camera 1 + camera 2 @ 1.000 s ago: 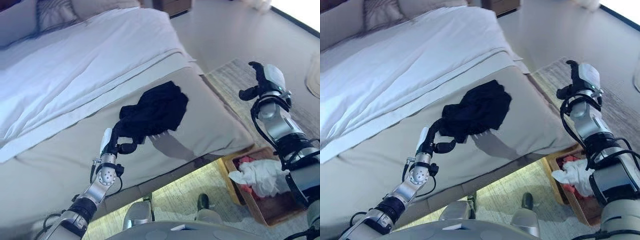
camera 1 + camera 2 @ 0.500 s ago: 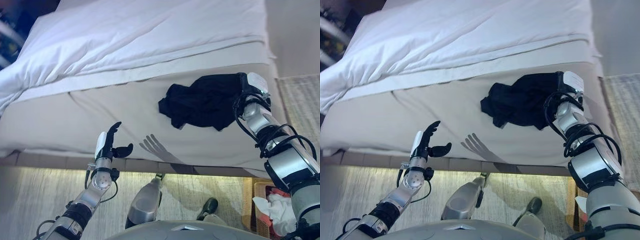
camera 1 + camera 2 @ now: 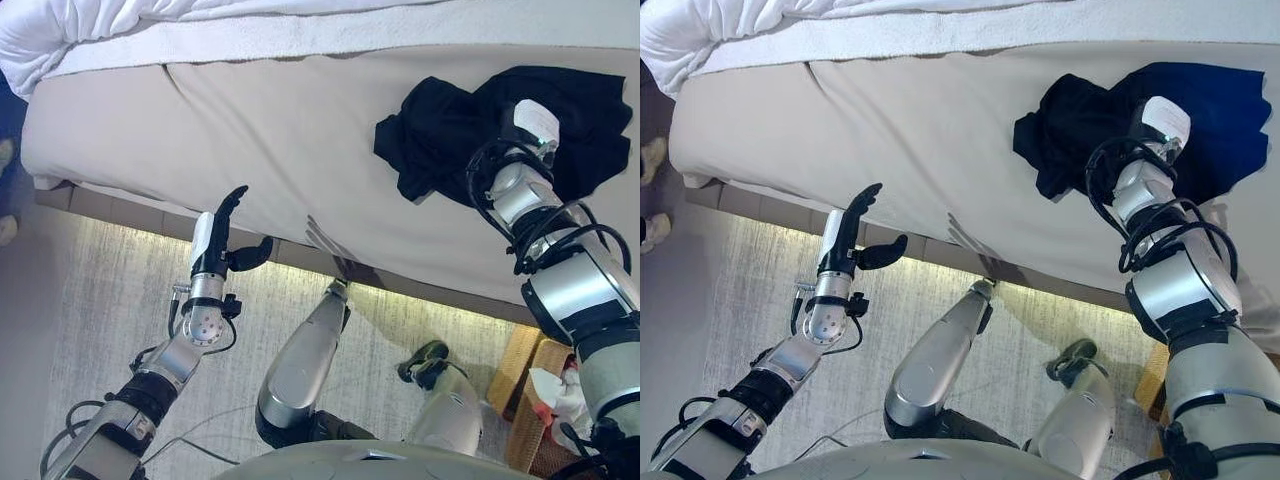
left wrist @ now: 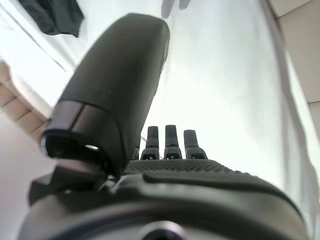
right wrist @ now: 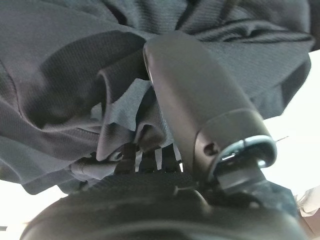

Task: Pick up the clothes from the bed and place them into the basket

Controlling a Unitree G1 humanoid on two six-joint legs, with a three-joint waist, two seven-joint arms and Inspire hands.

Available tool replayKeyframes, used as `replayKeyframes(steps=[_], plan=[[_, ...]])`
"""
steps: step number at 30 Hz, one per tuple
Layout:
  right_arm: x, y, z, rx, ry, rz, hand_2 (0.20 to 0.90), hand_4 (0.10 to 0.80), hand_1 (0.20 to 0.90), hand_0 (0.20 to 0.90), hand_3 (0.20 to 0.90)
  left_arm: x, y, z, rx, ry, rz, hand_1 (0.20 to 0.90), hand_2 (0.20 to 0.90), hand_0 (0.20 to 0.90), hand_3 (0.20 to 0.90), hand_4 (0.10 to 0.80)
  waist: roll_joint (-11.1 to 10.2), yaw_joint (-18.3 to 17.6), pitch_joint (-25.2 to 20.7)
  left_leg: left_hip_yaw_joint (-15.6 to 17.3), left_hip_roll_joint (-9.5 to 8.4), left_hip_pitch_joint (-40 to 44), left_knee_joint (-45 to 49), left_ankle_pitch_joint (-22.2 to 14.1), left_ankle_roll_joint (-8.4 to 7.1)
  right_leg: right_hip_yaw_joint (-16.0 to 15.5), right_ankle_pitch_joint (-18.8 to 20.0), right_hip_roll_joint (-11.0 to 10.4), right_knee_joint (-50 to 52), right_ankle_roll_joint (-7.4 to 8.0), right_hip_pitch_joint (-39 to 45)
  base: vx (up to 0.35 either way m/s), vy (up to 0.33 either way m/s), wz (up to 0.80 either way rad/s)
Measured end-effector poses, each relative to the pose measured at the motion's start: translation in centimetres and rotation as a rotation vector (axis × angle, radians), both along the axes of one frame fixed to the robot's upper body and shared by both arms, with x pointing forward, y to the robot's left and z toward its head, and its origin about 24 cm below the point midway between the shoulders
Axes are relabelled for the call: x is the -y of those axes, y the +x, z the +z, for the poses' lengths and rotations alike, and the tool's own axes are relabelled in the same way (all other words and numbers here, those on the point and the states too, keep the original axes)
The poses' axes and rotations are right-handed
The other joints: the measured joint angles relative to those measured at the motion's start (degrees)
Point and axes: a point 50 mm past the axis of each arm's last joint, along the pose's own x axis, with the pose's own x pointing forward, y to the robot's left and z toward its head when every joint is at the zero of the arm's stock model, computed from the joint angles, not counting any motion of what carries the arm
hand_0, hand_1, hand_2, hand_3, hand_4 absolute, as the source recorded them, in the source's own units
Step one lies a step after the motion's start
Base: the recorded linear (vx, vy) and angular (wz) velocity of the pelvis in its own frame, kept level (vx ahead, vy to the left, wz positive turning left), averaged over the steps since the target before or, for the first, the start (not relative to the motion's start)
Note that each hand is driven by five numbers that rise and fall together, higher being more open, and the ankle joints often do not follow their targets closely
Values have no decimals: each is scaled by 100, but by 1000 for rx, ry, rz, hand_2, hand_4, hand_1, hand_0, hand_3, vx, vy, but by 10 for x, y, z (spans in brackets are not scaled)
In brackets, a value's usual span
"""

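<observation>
A black garment (image 3: 440, 130) lies crumpled on the beige sheet of the bed (image 3: 250, 130), near its front edge. My right hand (image 3: 528, 118) rests on top of the garment, and its white-covered back stands out against the black cloth. In the right wrist view the thumb (image 5: 200, 100) lies across bunched folds of the garment (image 5: 60, 75), which lie beneath the rest of the hand. My left hand (image 3: 212, 245) is open and empty, held upright in front of the bed's edge, well left of the garment. It also shows in the left wrist view (image 4: 115, 90).
A wooden basket (image 3: 525, 400) holding white and red clothes (image 3: 560, 395) stands on the floor at the lower right, below the bed's edge. A white duvet (image 3: 60, 30) is bunched at the far left of the bed. A grey rug (image 3: 100, 330) lies beside the bed.
The camera has swung down and left. My right hand came down from above the rug onto the black garment. My left hand has drawn away from the garment to the bed's edge.
</observation>
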Motion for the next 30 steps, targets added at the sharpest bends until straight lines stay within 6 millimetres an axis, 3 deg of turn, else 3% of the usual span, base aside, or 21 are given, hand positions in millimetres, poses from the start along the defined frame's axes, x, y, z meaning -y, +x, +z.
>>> replayKeyframes(steps=[4, 11, 12, 13, 22, 27, 30], plan=[[-3, 3, 21, 32, -42, -4, 900, 800, 900, 900, 900, 3, -4, 8, 53, -19, -20, 900, 900, 900, 900, 800, 6, -19, 3, -29, -24, -693, 593, -160, 27, 158, -181, -58, 590, -65, -695, -10, 41, 0], [-7, 5, 43, 67, -37, 0, 900, 800, 900, 900, 900, 5, -9, 4, 40, -22, -29, 900, 900, 900, 900, 800, 7, -101, 2, -75, -67, -1250, 1011, -263, -31, 384, -261, -79, 1083, -103, -1321, -45, 23, -2], [-6, 6, 44, 61, -29, 2, 639, 495, 639, 639, 595, 5, -9, 4, 38, -22, -30, 900, 900, 900, 900, 800, 7, -100, 2, -74, -74, -1298, 1047, -263, -32, 428, -261, -72, 1119, -103, -1397, -53, 0, -3], [-6, 6, 44, 58, -23, 3, 300, 100, 300, 300, 200, 5, -10, 3, 37, -23, -28, 900, 900, 900, 900, 800, 7, -103, 2, -75, -73, -1337, 1100, -263, -32, 444, -262, -71, 1160, -103, -1413, -47, -6, -1], [2, 3, 51, 88, 10, 1, 300, 100, 300, 300, 200, 4, -10, 3, 36, -23, -24, 900, 900, 900, 900, 800, 5, -124, 1, -43, -73, -1321, 1169, -265, -35, 594, -260, 7, 1141, -105, -1408, -19, -8, -2], [5, 2, 27, 8, 51, 6, 300, 100, 300, 300, 200, 2, -10, 3, 28, -11, -20, 900, 900, 900, 900, 800, 1, -159, 4, 27, -52, -761, 1066, -321, 14, 586, -239, 25, 883, -132, -822, 15, -49, -4], [5, 1, 12, -49, 65, 19, 300, 100, 300, 300, 200, -1, -9, 3, 17, 2, -16, 900, 900, 900, 900, 800, -21, -126, 7, 133, 72, -220, 693, -325, 40, 547, -238, 151, 392, -129, -306, 22, -44, -20]])
